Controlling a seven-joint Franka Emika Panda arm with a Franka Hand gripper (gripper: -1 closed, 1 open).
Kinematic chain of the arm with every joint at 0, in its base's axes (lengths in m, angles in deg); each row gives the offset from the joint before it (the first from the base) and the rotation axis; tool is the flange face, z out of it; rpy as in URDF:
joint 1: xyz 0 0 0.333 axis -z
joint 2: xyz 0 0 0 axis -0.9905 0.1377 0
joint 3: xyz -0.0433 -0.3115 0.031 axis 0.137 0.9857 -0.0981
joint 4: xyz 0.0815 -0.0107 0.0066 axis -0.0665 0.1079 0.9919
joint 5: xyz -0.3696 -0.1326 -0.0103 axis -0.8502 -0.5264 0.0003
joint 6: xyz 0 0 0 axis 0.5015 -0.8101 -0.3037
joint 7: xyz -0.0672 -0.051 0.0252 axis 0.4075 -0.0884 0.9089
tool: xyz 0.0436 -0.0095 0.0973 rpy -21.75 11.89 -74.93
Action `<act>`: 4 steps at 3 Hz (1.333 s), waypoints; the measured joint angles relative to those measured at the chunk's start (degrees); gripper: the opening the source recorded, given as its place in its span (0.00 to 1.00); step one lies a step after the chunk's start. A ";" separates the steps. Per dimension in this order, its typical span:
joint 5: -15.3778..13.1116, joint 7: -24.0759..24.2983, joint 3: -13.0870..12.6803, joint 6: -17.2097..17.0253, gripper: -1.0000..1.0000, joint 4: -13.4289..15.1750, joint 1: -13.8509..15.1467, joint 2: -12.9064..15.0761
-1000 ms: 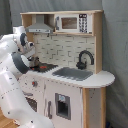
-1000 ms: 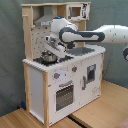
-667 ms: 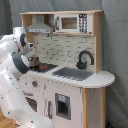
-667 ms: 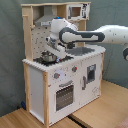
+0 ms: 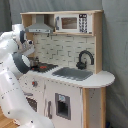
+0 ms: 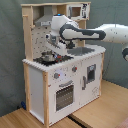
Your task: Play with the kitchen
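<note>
kitchen (image 6: 65, 75), a tall toy unit of white panels and light wood, stands on the wooden floor (image 6: 95, 112), the white arm's gripper (image 6: 51, 47) poised low over its red-ringed hob (image 6: 50, 59) to reach the small silver pot (image 6: 47, 56); whether the jaws are spread i cannot tell.

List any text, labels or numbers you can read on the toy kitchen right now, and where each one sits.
None can be read.
Microwave keypad on the kitchen: small marks, too blurred to read in the first exterior view.
Knobs above the oven door: red markings only, no legible characters in the second exterior view.
Robot arm: no visible lettering.
</note>
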 joint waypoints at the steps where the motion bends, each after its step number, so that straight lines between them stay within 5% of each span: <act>1: -0.17 0.33 0.00 -5.41 0.00 -1.98 -0.56 0.05; 4: -4.50 8.75 1.65 -19.27 0.00 -2.38 -6.13 4.58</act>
